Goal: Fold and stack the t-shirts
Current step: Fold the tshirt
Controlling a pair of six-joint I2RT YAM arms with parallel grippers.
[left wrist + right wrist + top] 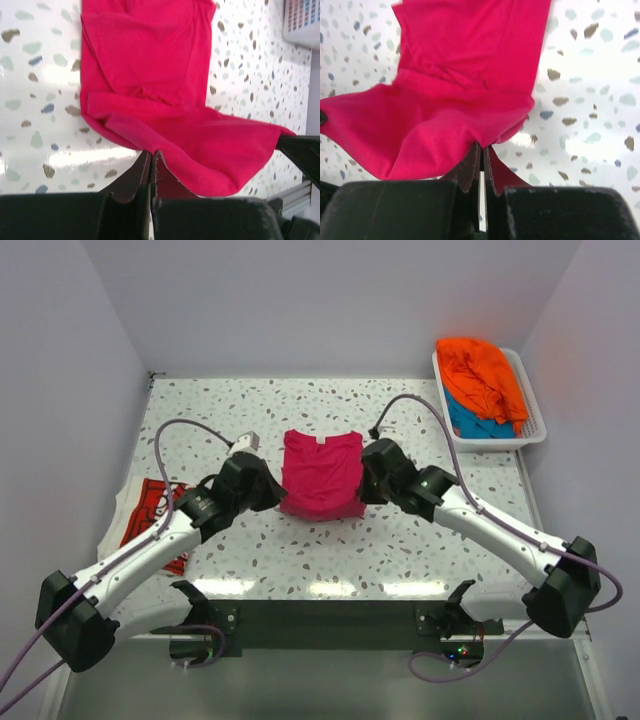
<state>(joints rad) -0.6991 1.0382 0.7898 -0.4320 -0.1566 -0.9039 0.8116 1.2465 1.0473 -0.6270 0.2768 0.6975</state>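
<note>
Grips magenta t-shirt [322, 472] at both hem-end corners, left gripper [151, 160] and right gripper [481, 155] clamped shut; sits on counter [300, 560] well left of white basket [500, 444]; likely soft, light, limp; best taken at corners.

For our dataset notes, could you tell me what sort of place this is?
Probably a lab robot cell: a speckled table boxed in by plain white walls, two arms bolted at its near edge, and a basket of t-shirts as props.
</note>
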